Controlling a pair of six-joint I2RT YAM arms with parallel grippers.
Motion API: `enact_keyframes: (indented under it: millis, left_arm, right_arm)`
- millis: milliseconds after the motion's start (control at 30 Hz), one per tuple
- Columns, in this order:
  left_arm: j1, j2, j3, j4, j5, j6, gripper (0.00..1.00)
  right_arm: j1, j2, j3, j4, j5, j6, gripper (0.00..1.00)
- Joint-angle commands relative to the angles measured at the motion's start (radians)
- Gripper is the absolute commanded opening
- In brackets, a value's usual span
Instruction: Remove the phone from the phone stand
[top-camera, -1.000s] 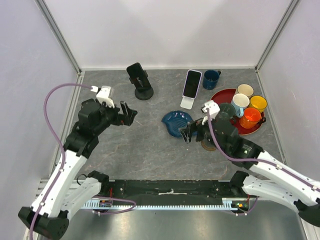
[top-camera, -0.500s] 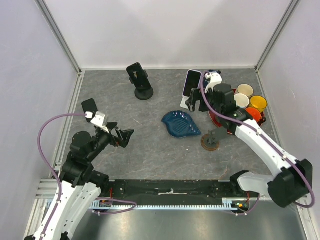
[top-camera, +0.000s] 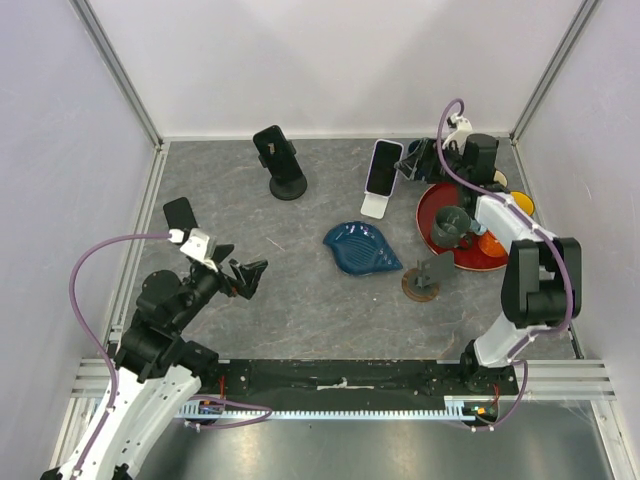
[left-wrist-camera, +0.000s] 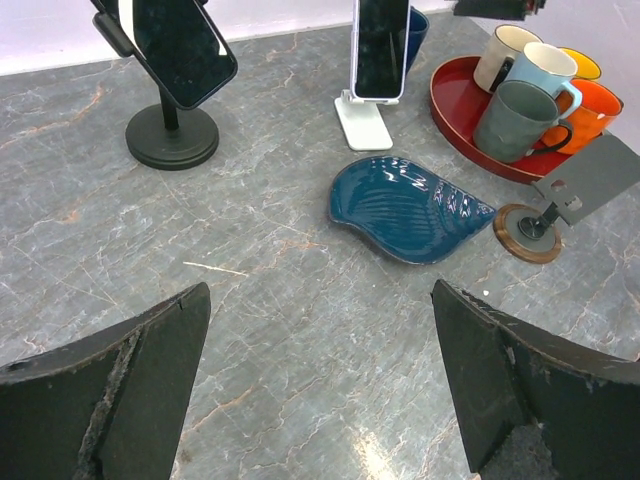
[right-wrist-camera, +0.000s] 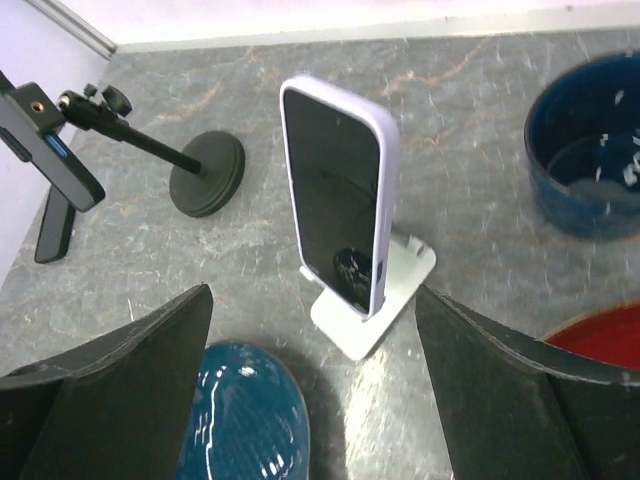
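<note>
Gray marble-look tabletop (top-camera: 300, 310) with pale walls all round, and a red tray (top-camera: 430, 203) of mugs sits at the right. Left gripper (top-camera: 246, 274) hangs over bare table toward the near left, fingers spread wide with nothing between them. Right gripper (top-camera: 413, 160) is up at the far right, just beside the white-cased phone (top-camera: 382, 167), jaws also spread wide and not touching it. Mid-table there's a blue leaf-shaped dish (top-camera: 362, 248). A black phone (top-camera: 273, 148) is clamped tilted on a black stand (top-camera: 288, 186) at the back left. The white-cased phone is in its white stand (top-camera: 374, 206) near the back edge, between the dish and a dark blue mug (right-wrist-camera: 590, 150). It's standing on its short end, long axis nearly vertical, leaning back a bit, with its dark screen facing the right wrist camera and the near side of the table. Its bottom edge rests in the stand's lip.
</note>
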Motion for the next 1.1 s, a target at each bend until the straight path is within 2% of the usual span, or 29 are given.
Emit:
enact_keyframes:
  millis: [0,267,433,667,1067]
  left_arm:
    - [-0.021,0.005,0.004,0.035,-0.034,0.048,0.98]
    - [-0.032,0.046,0.007,0.044,-0.039,0.056,0.98]
    - [-0.03,0.092,0.012,0.045,-0.042,0.059,0.98]
    - [-0.03,0.126,0.016,0.045,-0.045,0.064,0.97]
    - [-0.03,0.14,0.018,0.045,-0.042,0.067,0.97]
  right_arm:
    - [-0.037,0.104,0.121,0.163,-0.19,-0.029,0.89]
    - [-0.083,0.341,0.297,0.187,-0.291,-0.056,0.84]
    - [-0.089,0.441,0.336,0.263,-0.377,-0.035,0.83]
    - [-0.089,0.524,0.362,0.493,-0.517,0.111,0.76]
    - [-0.087,0.604,0.391,0.651,-0.572,0.244,0.65]
